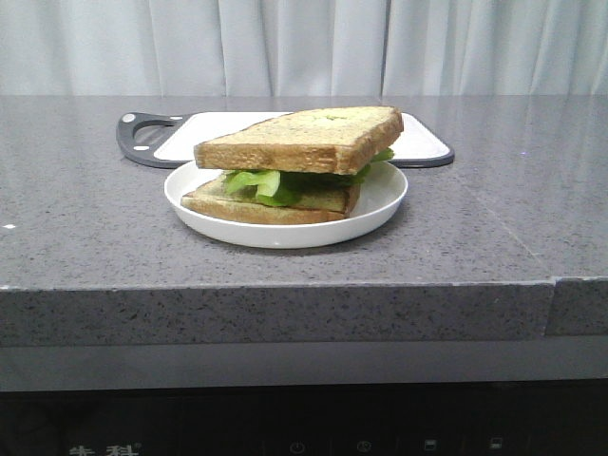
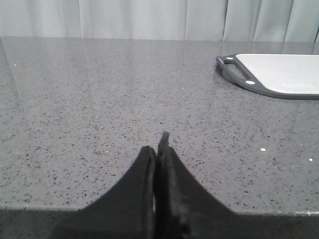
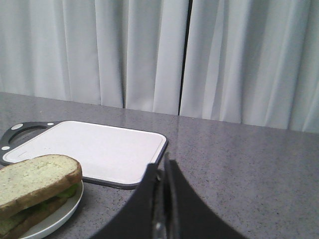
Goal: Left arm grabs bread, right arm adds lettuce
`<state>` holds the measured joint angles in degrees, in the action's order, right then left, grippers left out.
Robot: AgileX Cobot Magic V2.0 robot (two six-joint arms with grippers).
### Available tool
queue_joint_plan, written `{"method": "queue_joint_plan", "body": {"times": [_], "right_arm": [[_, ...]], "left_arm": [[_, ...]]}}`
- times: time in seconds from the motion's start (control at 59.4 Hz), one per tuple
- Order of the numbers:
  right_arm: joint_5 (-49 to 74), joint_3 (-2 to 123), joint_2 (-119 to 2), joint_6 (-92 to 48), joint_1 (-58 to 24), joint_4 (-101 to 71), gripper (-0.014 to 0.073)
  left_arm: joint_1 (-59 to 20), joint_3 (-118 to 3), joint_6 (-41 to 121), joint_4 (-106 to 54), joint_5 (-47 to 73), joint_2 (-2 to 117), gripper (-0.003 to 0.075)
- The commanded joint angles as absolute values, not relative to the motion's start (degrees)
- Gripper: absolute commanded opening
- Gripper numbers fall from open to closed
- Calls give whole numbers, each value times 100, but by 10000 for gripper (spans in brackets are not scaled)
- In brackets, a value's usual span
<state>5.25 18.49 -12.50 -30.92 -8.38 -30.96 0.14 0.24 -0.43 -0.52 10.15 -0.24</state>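
Note:
A sandwich sits on a white plate (image 1: 380, 204) in the front view: a top bread slice (image 1: 304, 138) tilted over green lettuce (image 1: 271, 182) on a bottom bread slice (image 1: 266, 207). Neither arm shows in the front view. My left gripper (image 2: 158, 144) is shut and empty over bare countertop, far from the plate. My right gripper (image 3: 162, 167) is shut and empty, to the right of the plate. The right wrist view shows the top bread (image 3: 35, 179), a bit of lettuce (image 3: 67, 191) and the plate rim (image 3: 60, 216).
A white cutting board with a black rim and handle (image 1: 142, 138) lies behind the plate; it also shows in the left wrist view (image 2: 279, 74) and the right wrist view (image 3: 94, 149). The grey speckled countertop ends in a front edge (image 1: 285, 285). White curtains hang behind.

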Motion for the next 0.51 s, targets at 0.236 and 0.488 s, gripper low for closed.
{"method": "queue_joint_plan", "body": {"times": [0.236, 0.488], "right_arm": [[134, 2000, -1289, -3146, -812, -3131, -61], [68, 1871, -1289, -2981, -812, -2899, -61]], "left_arm": [[22, 57, -104, -87, 507, -123, -21], [22, 57, -104, -87, 507, -123, -21]]}}
